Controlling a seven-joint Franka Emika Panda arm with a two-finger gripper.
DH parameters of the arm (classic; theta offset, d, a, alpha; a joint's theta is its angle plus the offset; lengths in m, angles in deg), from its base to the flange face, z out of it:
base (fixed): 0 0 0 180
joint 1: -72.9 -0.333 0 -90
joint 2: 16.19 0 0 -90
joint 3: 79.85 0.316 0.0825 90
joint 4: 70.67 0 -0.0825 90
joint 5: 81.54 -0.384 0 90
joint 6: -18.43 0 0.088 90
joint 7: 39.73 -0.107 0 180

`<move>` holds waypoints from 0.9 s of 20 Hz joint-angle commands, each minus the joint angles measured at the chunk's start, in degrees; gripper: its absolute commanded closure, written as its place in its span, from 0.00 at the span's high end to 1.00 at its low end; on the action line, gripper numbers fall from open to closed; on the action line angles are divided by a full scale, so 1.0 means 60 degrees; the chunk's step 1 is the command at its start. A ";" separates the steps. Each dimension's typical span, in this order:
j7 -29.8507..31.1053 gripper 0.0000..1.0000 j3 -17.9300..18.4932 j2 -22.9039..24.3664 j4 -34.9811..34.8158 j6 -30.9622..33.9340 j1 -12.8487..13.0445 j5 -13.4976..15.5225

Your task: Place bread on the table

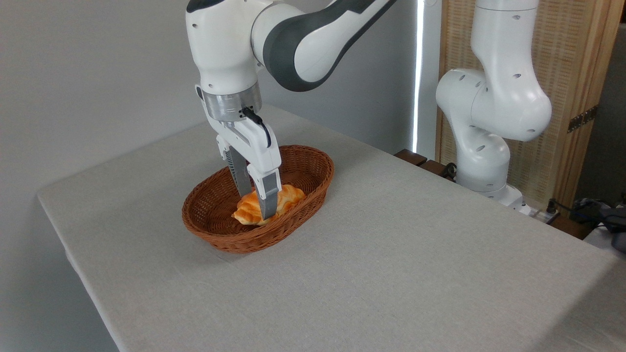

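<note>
The fixed camera looks down across a large rectangular bench covered in plain light grey-beige cloth [391,274]; its near left corner and its right end run out of the picture. Left of centre sits a brown oval wicker basket [215,234], resting on the cloth. Inside it lies the bread, a glossy golden-orange plaited loaf with paler ridges [292,194], lying near the basket's middle. Whether it is one loaf or two pieces side by side cannot be told, because the white and grey pincer [255,205] stands straight in front of its middle. The pincer reaches down into the basket with one grey finger on the near side of the loaf and the other on the far side, partly hidden behind the first. The fingers stand apart around the bread; whether they press on it cannot be made out. The loaf's underside is hidden by the basket rim. Above, the white robot arm with dark grey joints [303,44] leaves the top edge. Further right, its white base column [484,127] stands beside the bench before a wooden slatted screen [572,73].
</note>
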 commanded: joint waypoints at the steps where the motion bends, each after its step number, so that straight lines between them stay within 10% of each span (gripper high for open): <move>1: 0.0074 1.00 -0.0014 0.0005 -0.0003 -0.0132 0.0007 0.0353; 8: -0.0028 1.00 -0.0058 -0.0127 -0.0018 -0.0219 -0.0007 0.0221; 14: -0.0130 0.34 -0.0058 -0.0156 -0.0018 -0.0205 -0.0022 0.0221; 18: -0.0131 0.34 -0.0058 -0.0156 -0.0018 -0.0176 -0.0066 0.0221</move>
